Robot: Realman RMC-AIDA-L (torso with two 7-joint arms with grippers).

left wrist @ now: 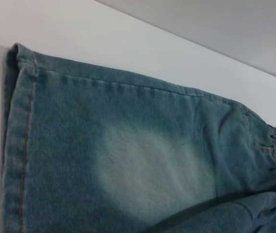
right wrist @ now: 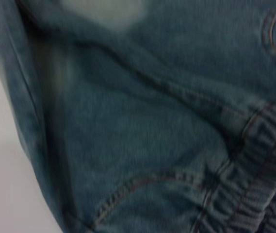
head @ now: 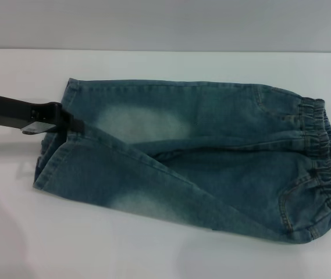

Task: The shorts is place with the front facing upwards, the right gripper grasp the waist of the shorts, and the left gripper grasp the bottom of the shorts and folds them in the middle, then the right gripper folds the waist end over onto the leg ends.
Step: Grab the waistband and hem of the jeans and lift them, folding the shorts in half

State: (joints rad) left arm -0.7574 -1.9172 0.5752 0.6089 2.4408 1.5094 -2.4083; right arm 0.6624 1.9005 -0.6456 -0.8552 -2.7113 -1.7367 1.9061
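Shorts (head: pixel 212 168): blue-green denim, mottled wash, with a pale, faded oval patch on each leg, whitish-green at the centre and blending outward into the darker blue. Waist of the shorts (head: pixel 328 168): a deeper blue band of close vertical gathers, ruffled along its edge. Seams, pocket curves and the bottom of the shorts (left wrist: pixel 24 145): orange-tan stitching, run in a thin line along the hem. Left end effector (head: pixel 66 123): black, on a silver wrist. Surface (head: pixel 153 250): plain glossy white, unpatterned, against a flat pale grey wall behind.
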